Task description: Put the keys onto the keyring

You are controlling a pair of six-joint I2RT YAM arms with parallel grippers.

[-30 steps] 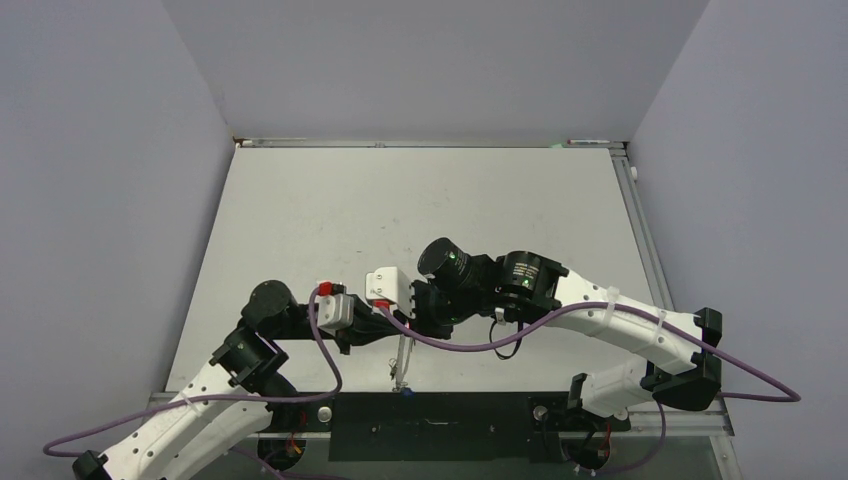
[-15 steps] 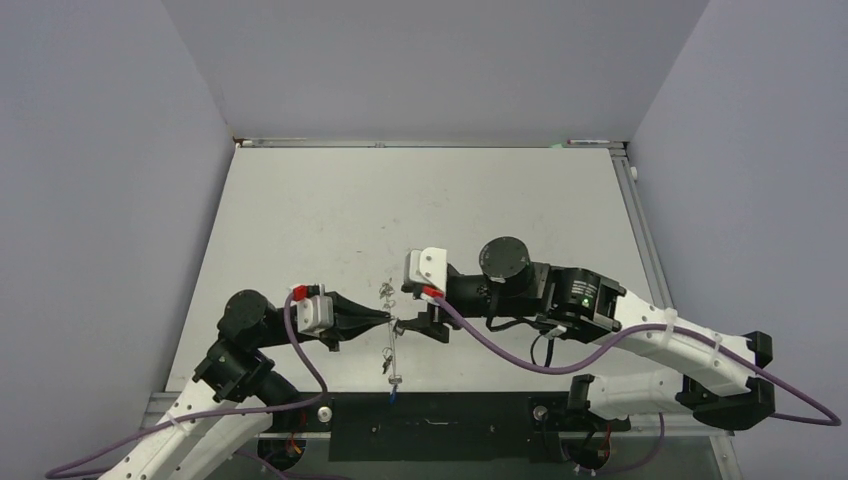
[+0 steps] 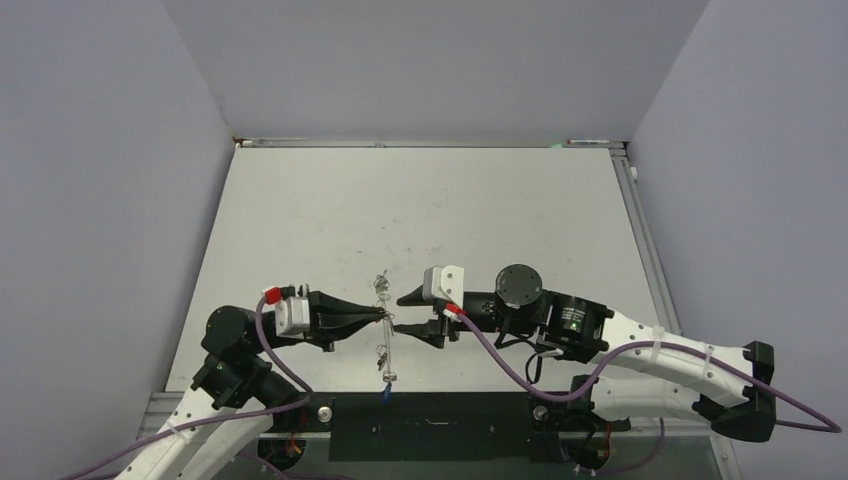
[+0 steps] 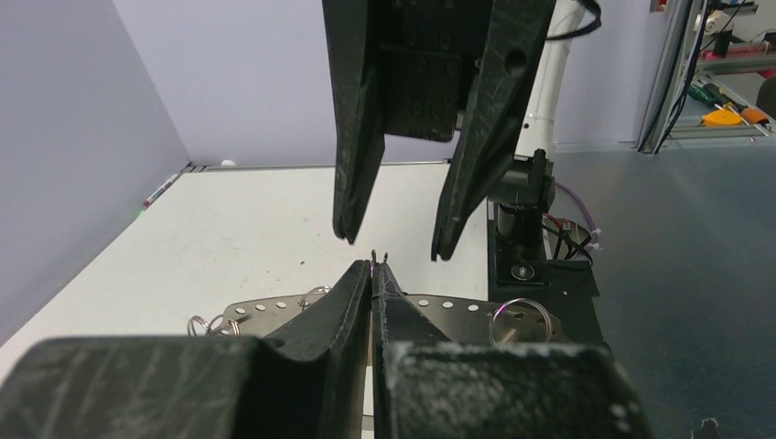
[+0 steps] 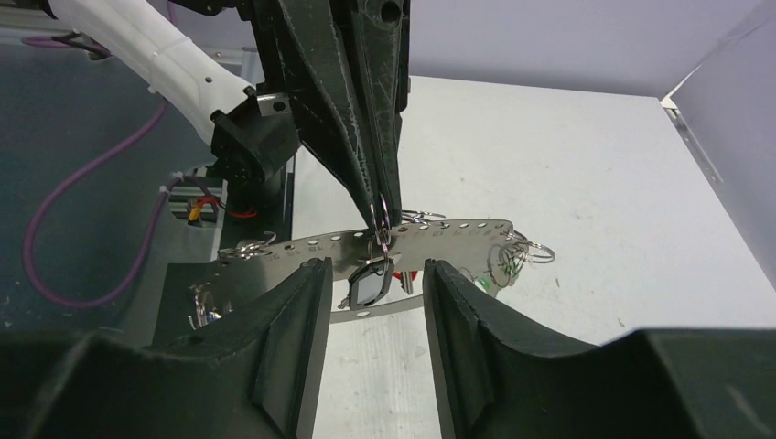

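R gripper (image 3: 403,313) opened & L gripper (image 3: 386,318) shifted slightly left. Gap btw them now; black-head key (image 5: 369,285) dangles from L tips alone.

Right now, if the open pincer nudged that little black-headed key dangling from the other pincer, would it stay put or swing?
Probably swing: the key hangs free from a thin ring pinched in the shut left pincer, not gripped itself. It looks tiny beside the right pincer, so it is likely light and easily set twisting.
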